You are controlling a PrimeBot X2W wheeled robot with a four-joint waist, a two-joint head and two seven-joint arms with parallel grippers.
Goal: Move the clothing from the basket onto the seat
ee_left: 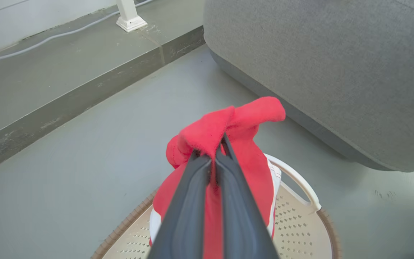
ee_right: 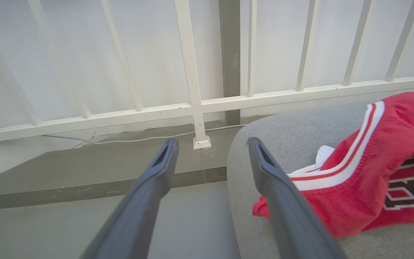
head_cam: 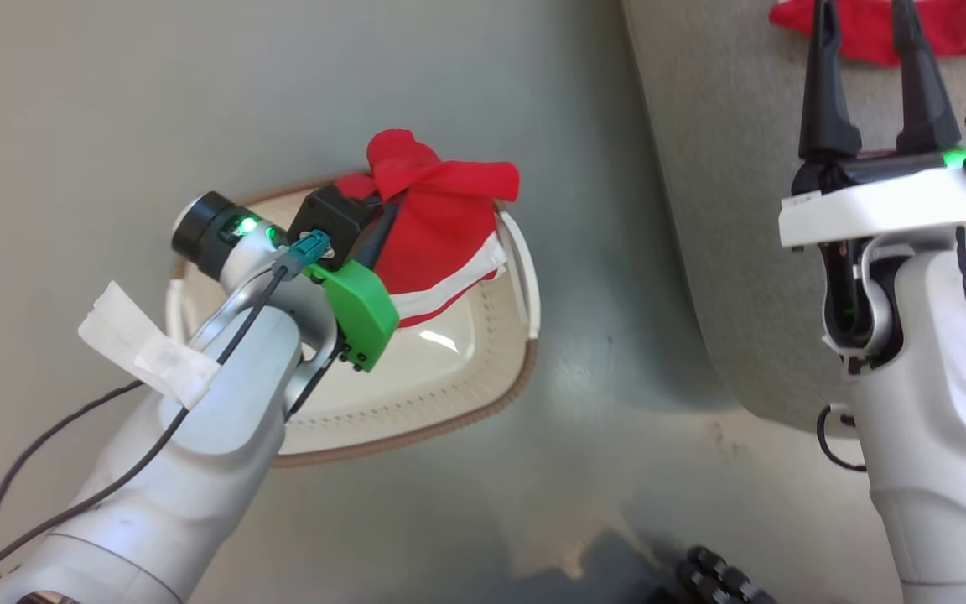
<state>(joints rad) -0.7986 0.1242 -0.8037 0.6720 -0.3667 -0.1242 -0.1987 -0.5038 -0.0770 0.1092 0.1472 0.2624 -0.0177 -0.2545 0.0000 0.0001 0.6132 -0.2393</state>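
My left gripper (head_cam: 382, 220) (ee_left: 210, 151) is shut on a red garment with white trim (head_cam: 441, 226) (ee_left: 225, 144), pinching a fold near its top. The garment hangs bunched above the cream basket (head_cam: 449, 394) (ee_left: 300, 230), which stands on the floor. A second red garment with black-and-white lettering (ee_right: 383, 172) (head_cam: 961, 29) lies on the grey seat (head_cam: 734, 210) (ee_left: 336, 64) (ee_right: 282, 133). My right gripper (head_cam: 869, 33) (ee_right: 212, 144) stands open over the seat's left edge, with that garment just to its right and nothing between its fingers.
The floor (head_cam: 600, 470) around the basket is grey. A white railing (ee_right: 192, 104) with a post foot (ee_left: 129, 19) and a raised grey step (ee_left: 67, 72) run behind. A white cable (ee_right: 131, 138) lies along the step.
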